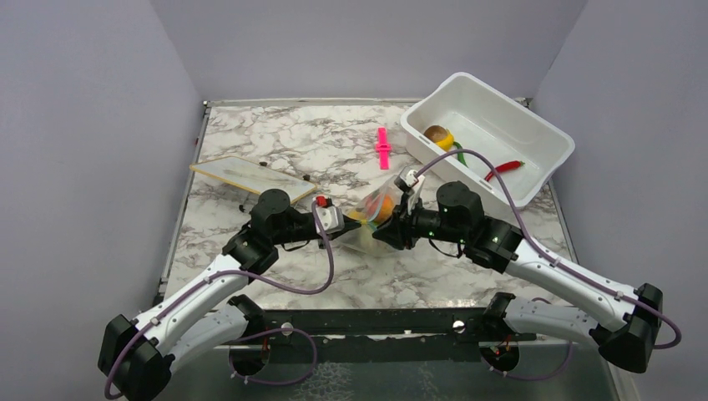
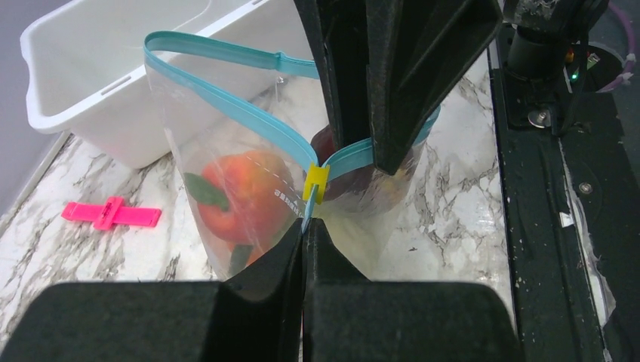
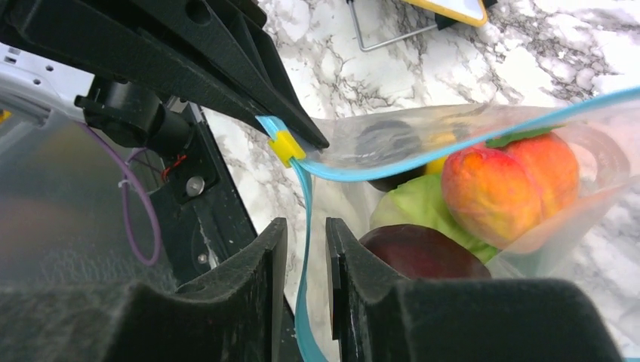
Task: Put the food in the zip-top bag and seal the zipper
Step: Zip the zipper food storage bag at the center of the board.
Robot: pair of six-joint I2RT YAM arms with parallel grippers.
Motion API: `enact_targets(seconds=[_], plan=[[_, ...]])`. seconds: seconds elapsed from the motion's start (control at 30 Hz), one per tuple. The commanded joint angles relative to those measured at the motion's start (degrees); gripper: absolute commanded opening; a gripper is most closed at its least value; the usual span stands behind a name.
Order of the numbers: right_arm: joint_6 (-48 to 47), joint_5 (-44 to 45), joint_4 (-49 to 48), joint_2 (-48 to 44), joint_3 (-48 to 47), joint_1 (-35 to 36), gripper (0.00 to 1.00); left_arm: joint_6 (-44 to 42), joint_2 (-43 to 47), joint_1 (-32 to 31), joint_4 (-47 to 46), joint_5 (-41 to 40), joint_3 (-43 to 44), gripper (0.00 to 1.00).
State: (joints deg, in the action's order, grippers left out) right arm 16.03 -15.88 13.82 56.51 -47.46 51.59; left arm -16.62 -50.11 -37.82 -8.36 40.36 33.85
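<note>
- The zip-top bag [image 2: 196, 143] is found at the middle of the marble table [image 1: 275, 134], between the two grippers.
- Its zipper [image 2: 226, 105] is seen running from a yellow slider [image 2: 315, 183] away toward the white tub [image 2: 98, 90], the teal strips spread into an open loop.
- The pouch is thin, clear, creased film. A round orange-red peach [image 2: 249, 192], a green leafy piece [image 3: 423, 204] and a dark brown piece [image 3: 419, 253] are seen inside.
- The left gripper [image 2: 304, 234] is pressed together on the zipper just below the slider.
- The right gripper [image 3: 306, 226] is parted slightly, a teal strip passing between its fingers.
</note>
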Motion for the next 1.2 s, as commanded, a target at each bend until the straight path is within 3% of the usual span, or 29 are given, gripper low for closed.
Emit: enact_targets(seconds=[0.0,0.1,0.3,0.5,0.8,1.17], plan=[[-5.58,-1.00,2.73,-1.78,-4.98,0.35,0.30,0.03,2.23,0.05,-2.41,3.13,-1.13,0.00],[-10.53,-3.55,2.19,-2.28,-6.03,0.35,0.38,0.80,2.99,0.12,-4.24,3.77,-2.29,0.00],[-23.40,-16.30,-6.39,-2.31,-3.72,0.35,0.36,2.29,2.64,0.05,-4.83,4.02,-2.04,0.00],[-32.74,-19.63,-5.79,2.34,-5.66,0.34,0.35,3.43,2.85,0.12,-4.88,3.41,-1.94,0.00],[-38.26,-16.16,-6.07,5.09,-5.51,0.35,0.31,3.19,3.45,0.12,-4.56,3.83,-2.09,0.00],[-40.72,-15.15,-6.88,7.05,-5.33,0.35,0.33,2.59,3.35,0.12,-4.28,4.28,-2.19,0.00]])
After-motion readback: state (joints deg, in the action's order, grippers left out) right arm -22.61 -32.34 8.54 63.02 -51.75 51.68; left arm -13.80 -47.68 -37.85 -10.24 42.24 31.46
